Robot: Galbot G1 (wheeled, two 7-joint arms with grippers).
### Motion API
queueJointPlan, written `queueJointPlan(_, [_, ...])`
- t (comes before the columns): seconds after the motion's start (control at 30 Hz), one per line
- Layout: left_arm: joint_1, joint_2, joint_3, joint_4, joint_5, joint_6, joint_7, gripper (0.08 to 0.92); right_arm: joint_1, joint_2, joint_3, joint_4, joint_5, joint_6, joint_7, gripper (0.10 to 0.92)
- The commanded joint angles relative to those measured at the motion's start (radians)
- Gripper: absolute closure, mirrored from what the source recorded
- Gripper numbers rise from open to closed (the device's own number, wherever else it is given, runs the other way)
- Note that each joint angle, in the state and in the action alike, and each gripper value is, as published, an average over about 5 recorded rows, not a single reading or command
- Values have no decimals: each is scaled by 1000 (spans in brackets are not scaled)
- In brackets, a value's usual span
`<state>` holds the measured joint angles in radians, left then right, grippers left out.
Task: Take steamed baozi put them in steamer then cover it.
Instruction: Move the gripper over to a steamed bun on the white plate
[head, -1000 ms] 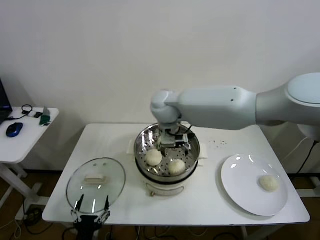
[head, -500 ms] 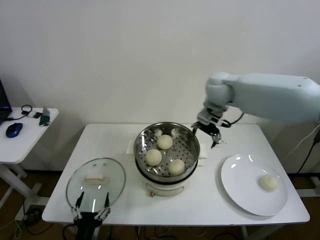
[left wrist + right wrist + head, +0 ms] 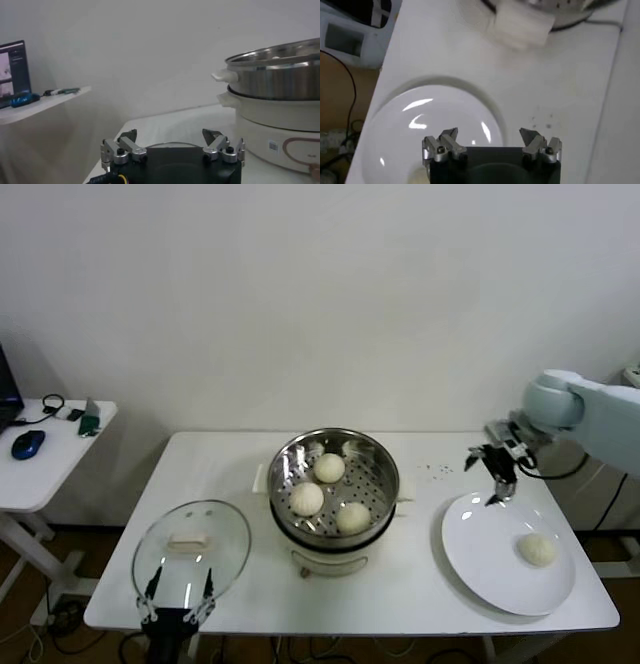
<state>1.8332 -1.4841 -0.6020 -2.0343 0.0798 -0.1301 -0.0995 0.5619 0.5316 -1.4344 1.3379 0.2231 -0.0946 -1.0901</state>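
Three pale baozi lie in the steel steamer on its cream pot base at the table's middle. A fourth baozi lies on the white plate at the right. My right gripper is open and empty, above the plate's far left edge; the plate also shows in the right wrist view. The glass cover with its white handle lies on the table at the front left. My left gripper is open and empty at the cover's near edge.
A side table with a blue mouse stands at the far left. The steamer's side rises to the right of my left gripper in the left wrist view. Small dark specks lie behind the plate.
My right arm has left the steamer, where a third baozi now lies, and swung right to the plate's far left edge. The left arm has not moved.
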Motion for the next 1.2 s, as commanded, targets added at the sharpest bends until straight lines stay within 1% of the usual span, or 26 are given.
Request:
queueJointPlan(0.03, [3,-3,-1,0,3,2,0,177,-419,-169,345,-83,-165,-19,-29,203])
queueJointPlan(0.17, [5,-9,0,3,7,2,0,177,-528,-171,434,-116,-224,-6,-31,203])
queueJointPlan(0.37, [8,-10,-2,10,9,1,-1,177,-600,-148,506,-173,-259,15,-17,203])
queueJointPlan(0.6, [6,-14,1,14,16,4,-2,177,-596,-90,532,-240,-266,35,-11,203])
queueJointPlan(1.2, [1,-16,3,25,22,10,-3,177,-598,-12,539,-319,-309,56,-10,203])
